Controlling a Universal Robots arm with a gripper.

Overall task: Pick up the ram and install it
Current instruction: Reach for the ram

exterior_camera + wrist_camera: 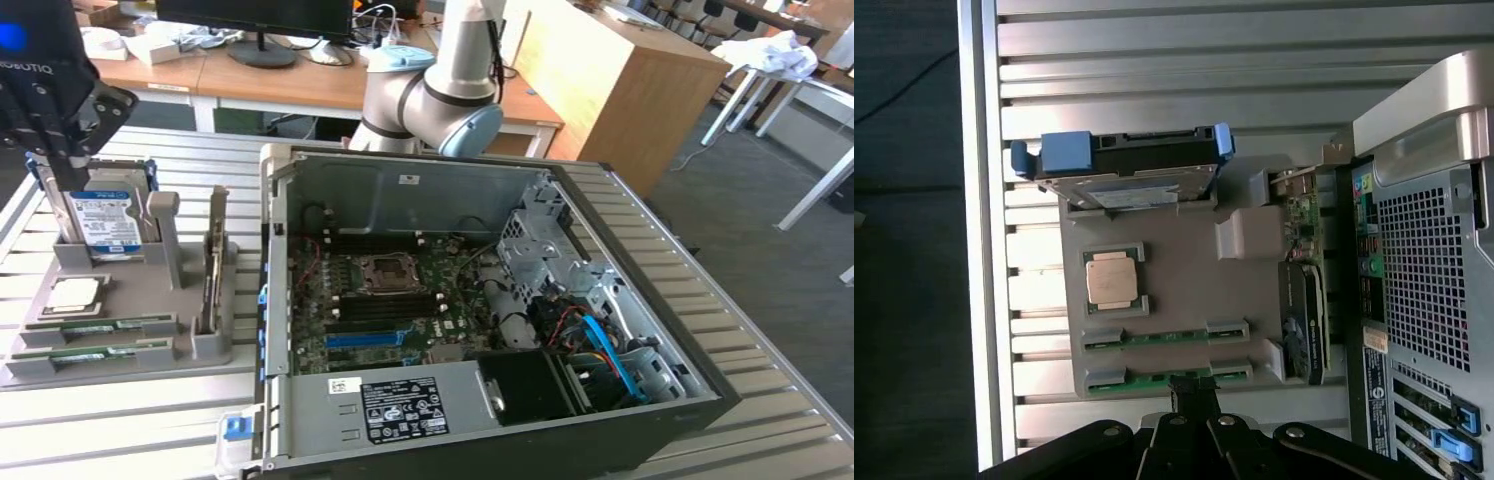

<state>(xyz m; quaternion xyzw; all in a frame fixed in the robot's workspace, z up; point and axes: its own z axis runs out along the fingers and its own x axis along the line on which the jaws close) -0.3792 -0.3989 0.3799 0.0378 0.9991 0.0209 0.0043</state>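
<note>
The gripper (1194, 388) hangs with its fingers pressed together, holding nothing, right over the ram (1139, 378), which lies flat in the closest slot of the grey tray (1184, 290), a second stick (1164, 337) just beyond it.

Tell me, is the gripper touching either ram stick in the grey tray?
Apart. The exterior view shows the gripper up by the hard drive, with the processor chip lying between it and the nearer ram stick.
</note>
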